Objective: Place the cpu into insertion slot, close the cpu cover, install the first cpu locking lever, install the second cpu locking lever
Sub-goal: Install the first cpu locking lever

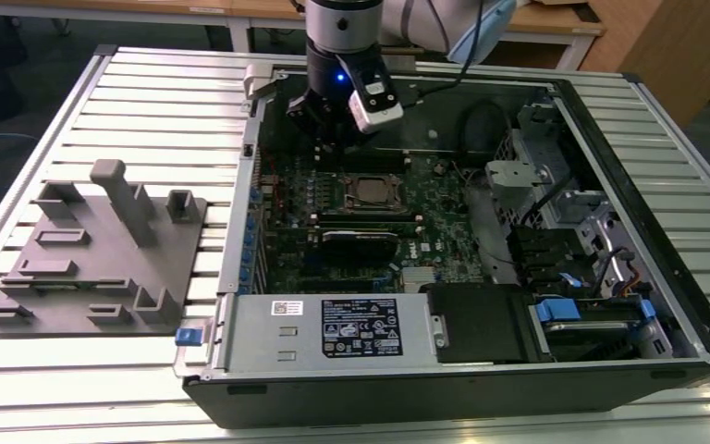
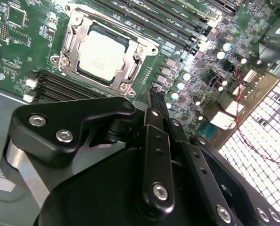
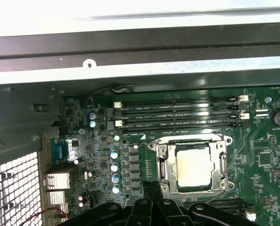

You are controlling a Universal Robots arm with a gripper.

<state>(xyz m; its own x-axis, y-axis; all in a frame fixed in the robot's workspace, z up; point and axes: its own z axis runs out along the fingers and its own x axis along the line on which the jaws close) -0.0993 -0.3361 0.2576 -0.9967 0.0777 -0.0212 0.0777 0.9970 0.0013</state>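
Silver-grey cpu (image 3: pixel 194 167) sits in the insertion slot (image 3: pixel 192 147) under the lowered cpu cover (image 3: pixel 164 165), with the gripper (image 3: pixel 152 186) hovering beside the slot, fingers pressed together and empty; lever latching seems in hand, needing careful pressure at the slot's edge.
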